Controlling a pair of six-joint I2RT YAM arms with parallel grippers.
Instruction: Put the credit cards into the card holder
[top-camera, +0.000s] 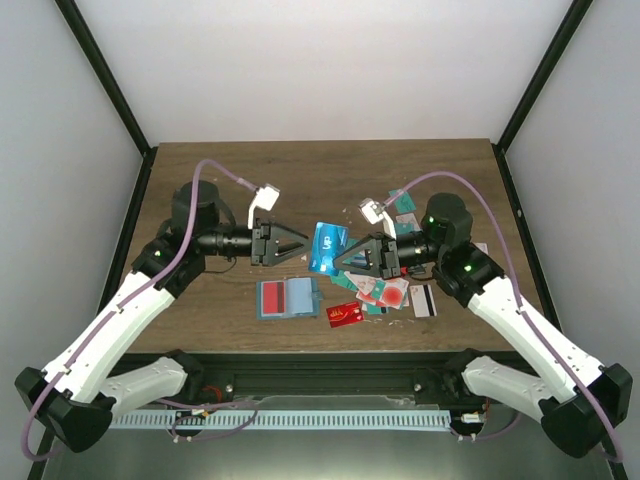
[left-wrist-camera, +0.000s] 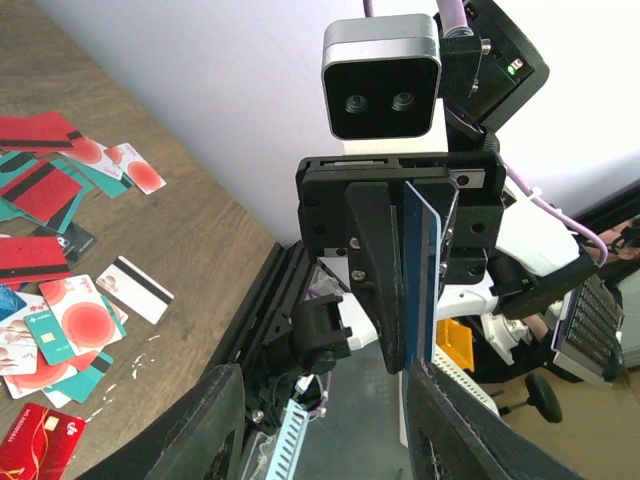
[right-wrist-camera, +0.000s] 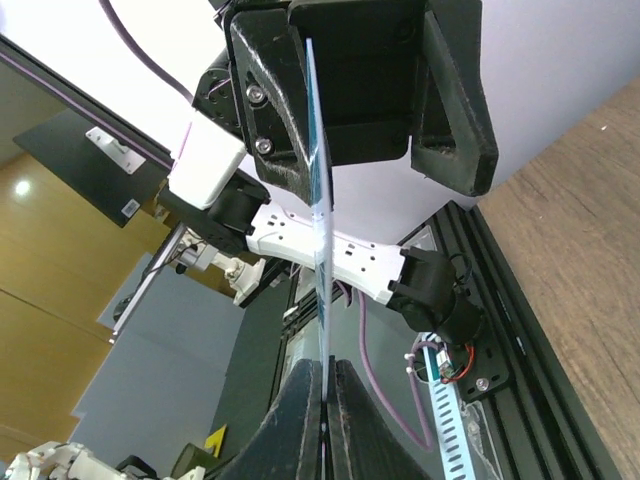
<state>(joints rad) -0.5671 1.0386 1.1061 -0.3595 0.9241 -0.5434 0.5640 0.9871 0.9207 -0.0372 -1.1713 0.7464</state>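
The right gripper (right-wrist-camera: 327, 378) has its fingers pinched tight on one end of a blue card (right-wrist-camera: 318, 220). It holds the card flat in the air, just beyond the holder (top-camera: 287, 298) and a little to its right. The card's other end sits just short of the fingers of the left gripper (left-wrist-camera: 325, 372), which stand about half apart. One finger is nearly in line with the card and the other is clear of it, so nothing is clamped there.

This looks like a hand-over. To do it well, the left gripper should centre on the card so both pads meet its flat faces, then close fully with a good bite. Only then should the right gripper let go. Letting go early would drop the card, and closing off-centre could bend or twist it.

Both wrists are roughly level and point at each other, tip to tip. Each arm rises from the near edge of the table (top-camera: 220, 180), bends, and turns inward.

The holder lies open and flat, with a red patch, likely a card, on its left half. The other cards (top-camera: 390, 288) lie heaped to its right, under the right wrist.
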